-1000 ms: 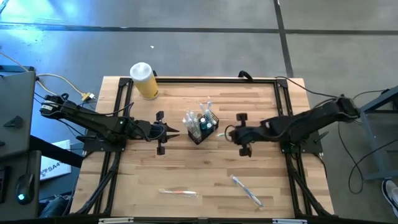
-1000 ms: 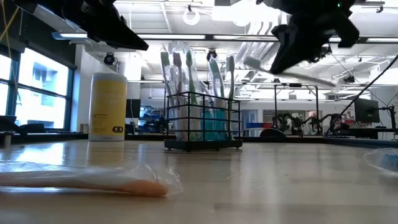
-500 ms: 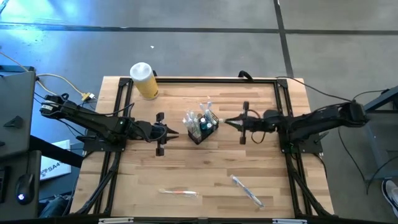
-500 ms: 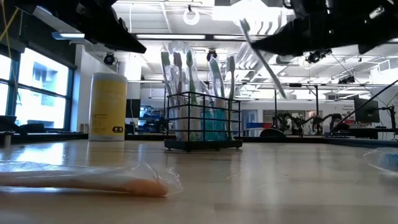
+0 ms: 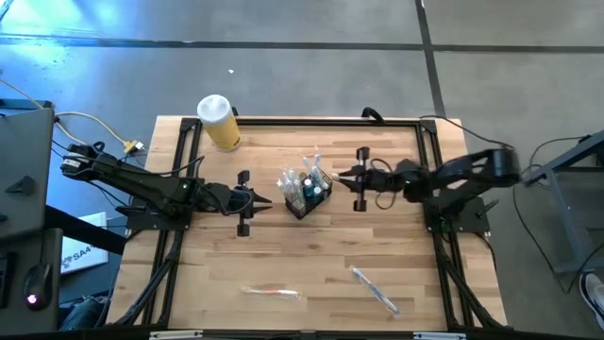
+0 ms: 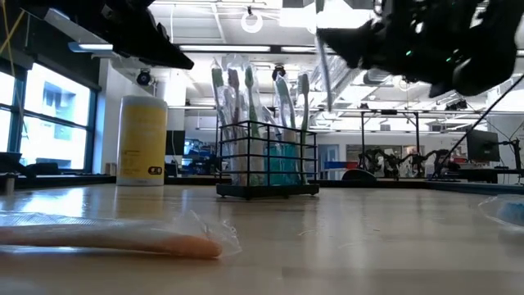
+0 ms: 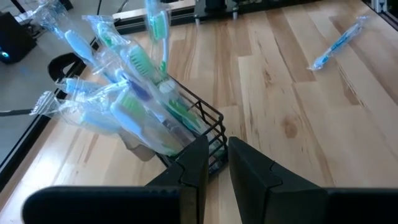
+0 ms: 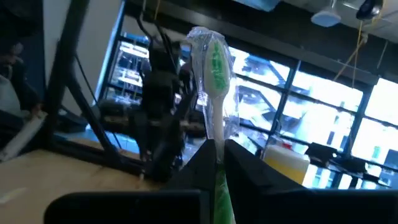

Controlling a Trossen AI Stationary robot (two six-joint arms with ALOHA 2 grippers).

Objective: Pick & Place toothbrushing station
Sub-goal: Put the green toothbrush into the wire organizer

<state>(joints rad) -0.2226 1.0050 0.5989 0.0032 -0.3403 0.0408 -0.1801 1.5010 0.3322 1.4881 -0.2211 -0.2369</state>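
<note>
Swinging in from where it hung a second ago, the right gripper [image 5: 342, 174] now hovers just at three o'clock of the toothbrushing station [image 5: 305, 192], its fingers clamped on a wrapped green toothbrush [image 8: 213, 93] held nearly upright. That black slatted caddy stands mid-table, crammed with wrapped brushes, with the yellow jar [image 5: 219, 123] away at ten o'clock. At nine o'clock of the caddy the left gripper [image 5: 263, 200] waits above the wood, fingers almost together and holding nothing.
</note>
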